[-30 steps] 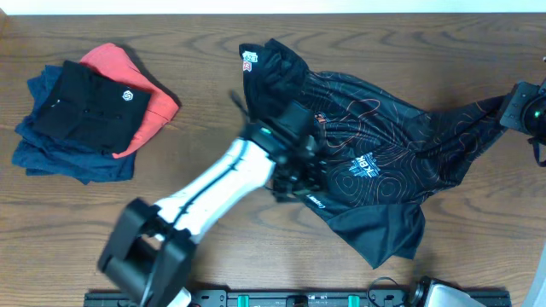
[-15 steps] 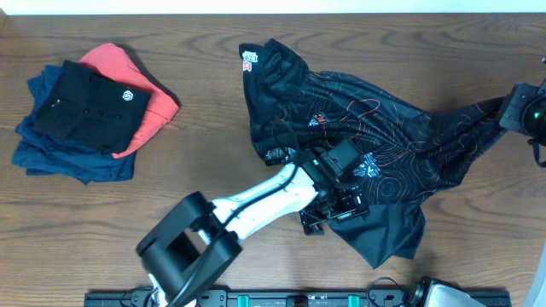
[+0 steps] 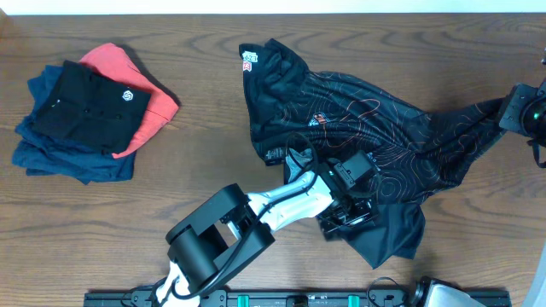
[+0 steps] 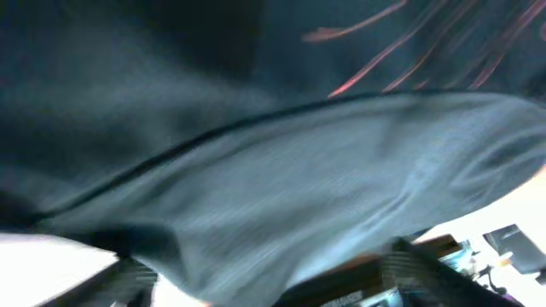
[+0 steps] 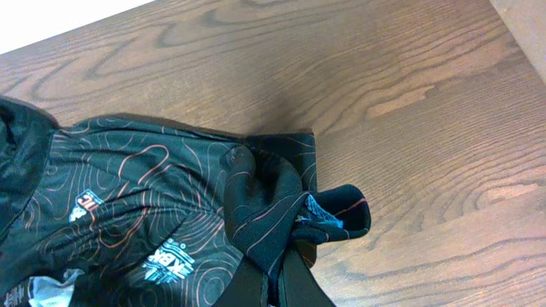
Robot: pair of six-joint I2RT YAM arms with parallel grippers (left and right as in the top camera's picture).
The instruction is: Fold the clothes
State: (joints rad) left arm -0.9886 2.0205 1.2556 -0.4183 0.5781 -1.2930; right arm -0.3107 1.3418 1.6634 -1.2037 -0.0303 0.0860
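The black shirt with orange contour lines lies crumpled and spread across the table's middle and right. My left gripper is low over the shirt's lower middle. In the left wrist view the blurred dark cloth fills the frame, and the two fingers are wide apart at the bottom with cloth between them. My right gripper is at the far right edge, shut on the shirt's right corner. The right wrist view shows its fingers pinching a bunched fold of the shirt.
A stack of folded garments sits at the far left: a plain black shirt on top, a coral-red one and a navy one beneath. Bare wooden table lies between the stack and the shirt.
My left arm has swept right and toward the front across the shirt, from its left part to its lower middle, now covering the white lettering. The right gripper has held still.
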